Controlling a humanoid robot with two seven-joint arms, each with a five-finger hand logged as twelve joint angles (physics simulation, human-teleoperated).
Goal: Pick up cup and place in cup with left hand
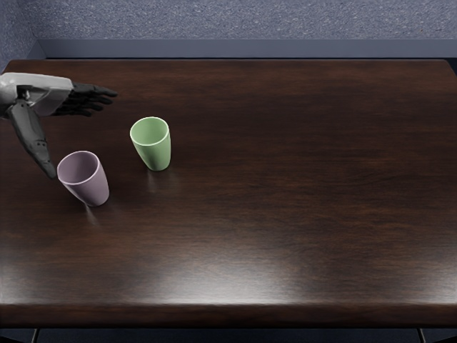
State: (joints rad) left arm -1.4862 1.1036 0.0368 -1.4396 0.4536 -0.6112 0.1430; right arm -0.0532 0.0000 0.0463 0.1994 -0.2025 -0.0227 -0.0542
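"Two are standing upright on the table (285, 179), the green cup (158, 153) and the purple cup (91, 187). The purple cup is sitting left of the green cup and nearer the robot."

"And the left hand (53, 98)?"

"It's hanging left of the green cup, seemingly farther back, its fingers (100, 91) stretching out straight and its thumb (32, 139) splaying wide. It's gripping nothing."

"That thumb is worrying me. Its tip is ending right by the purple cup's rim, and I'm not managing to tell whether they're touching."

"So if the hand is swinging across low, the thumb is probably knocking that cup over, or shoving it towards the green cup."

"Which one is it meant to be lifting?"

"The task isn't saying. If it's going for the green cup, those straight fingers may be bumping the rim before they're closing."

"And the nesting?"

"Both mouths are looking about equally wide, so a cup coming down tilted or off-centre is likely catching on the lower rim and tipping the pair."
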